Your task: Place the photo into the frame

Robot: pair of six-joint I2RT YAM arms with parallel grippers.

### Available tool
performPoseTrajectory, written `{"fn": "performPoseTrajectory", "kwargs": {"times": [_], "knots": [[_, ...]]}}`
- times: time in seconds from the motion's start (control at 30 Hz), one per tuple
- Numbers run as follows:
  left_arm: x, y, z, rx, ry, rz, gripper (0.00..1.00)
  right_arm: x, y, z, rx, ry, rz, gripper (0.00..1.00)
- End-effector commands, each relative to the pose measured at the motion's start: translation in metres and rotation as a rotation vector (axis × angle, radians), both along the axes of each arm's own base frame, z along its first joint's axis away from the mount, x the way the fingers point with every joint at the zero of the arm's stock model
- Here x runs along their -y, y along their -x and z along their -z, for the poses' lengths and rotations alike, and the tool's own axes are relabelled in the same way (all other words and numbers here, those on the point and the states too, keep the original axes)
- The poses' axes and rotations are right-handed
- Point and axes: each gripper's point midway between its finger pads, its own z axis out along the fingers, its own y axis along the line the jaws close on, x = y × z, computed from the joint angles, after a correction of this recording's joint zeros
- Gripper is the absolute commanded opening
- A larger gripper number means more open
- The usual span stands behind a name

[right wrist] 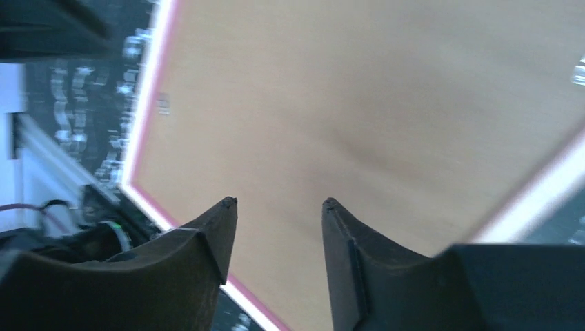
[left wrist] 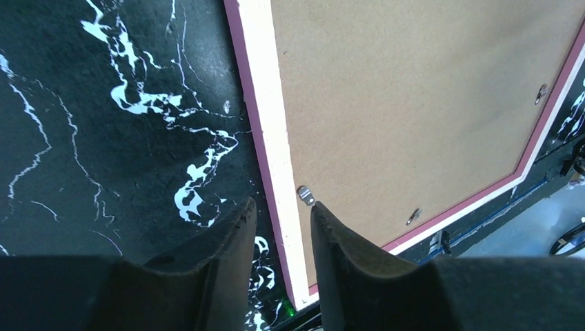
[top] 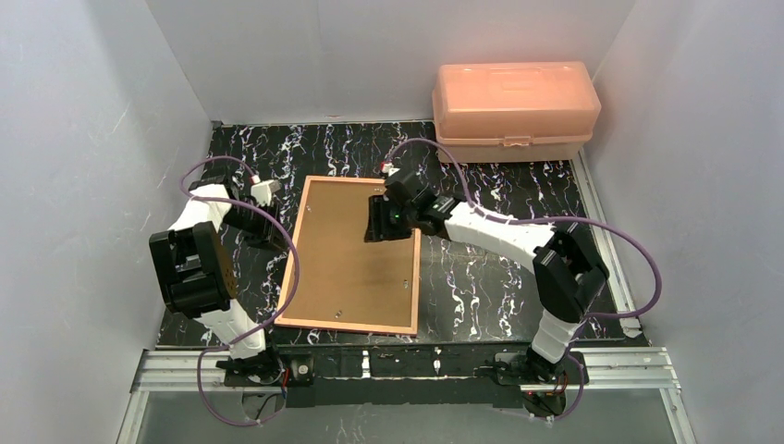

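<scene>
Thin pink-rimmed rectangular frame [left wrist: 265, 103] lies back-up; left gripper [left wrist: 281, 204], slightly parted and seemingly empty, hovers over its edge; right gripper [right wrist: 279, 201] gapes above brown backing board [left wrist: 414, 103].

walls [top: 83, 139]: plain pale grey | tabletop [top: 471, 287]: black, marble-patterned | peach box [top: 514, 102]: back right corner

The left arm [top: 194, 268] is folded at the elbow, the left gripper [left wrist: 279, 207] pointing toward 4 o'clock, jaws narrowly parted. The right arm [top: 499, 231] stretches toward 9 o'clock, the right gripper [right wrist: 279, 201] gaping wider, seemingly empty in a blurred view.
</scene>
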Motion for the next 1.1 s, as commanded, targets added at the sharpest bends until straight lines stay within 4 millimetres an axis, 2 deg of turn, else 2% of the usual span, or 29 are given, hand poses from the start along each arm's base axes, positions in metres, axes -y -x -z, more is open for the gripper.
{"fn": "performPoseTrajectory", "kwargs": {"times": [0.0, 0.07, 0.2, 0.3, 0.37, 0.5, 0.67, 0.93, 1.07], "knots": [[0.005, 0.02, 0.002, -0.05, 0.034, 0.04, 0.31, -0.065, 0.017, -0.041, 0.083, -0.236, -0.069, 0.5], [0.006, 0.024, 0.008, -0.064, 0.043, 0.042, 0.27, -0.089, 0.028, -0.039, 0.078, -0.28, -0.103, 0.46], [0.01, 0.033, 0.018, -0.095, 0.062, 0.052, 0.16, -0.128, 0.044, -0.042, 0.117, -0.355, -0.185, 0.46], [0.012, 0.035, 0.025, -0.105, 0.079, 0.051, 0.13, -0.142, 0.048, -0.039, 0.134, -0.389, -0.224, 0.48], [0.013, 0.034, 0.03, -0.12, 0.088, 0.045, 0.11, -0.144, 0.048, -0.038, 0.145, -0.393, -0.237, 0.5], [0.016, 0.031, 0.036, -0.14, 0.114, 0.037, 0.08, -0.136, 0.05, -0.033, 0.162, -0.381, -0.243, 0.54], [0.021, 0.029, 0.042, -0.156, 0.132, 0.046, 0.03, -0.112, 0.054, -0.024, 0.181, -0.347, -0.214, 0.61], [0.046, 0.023, 0.045, -0.171, 0.128, 0.102, 0.0, -0.072, 0.052, -0.018, 0.208, -0.307, -0.149, 0.73], [0.057, 0.014, 0.043, -0.166, 0.125, 0.113, 0.0, -0.065, 0.052, -0.017, 0.22, -0.299, -0.147, 0.76]]}}
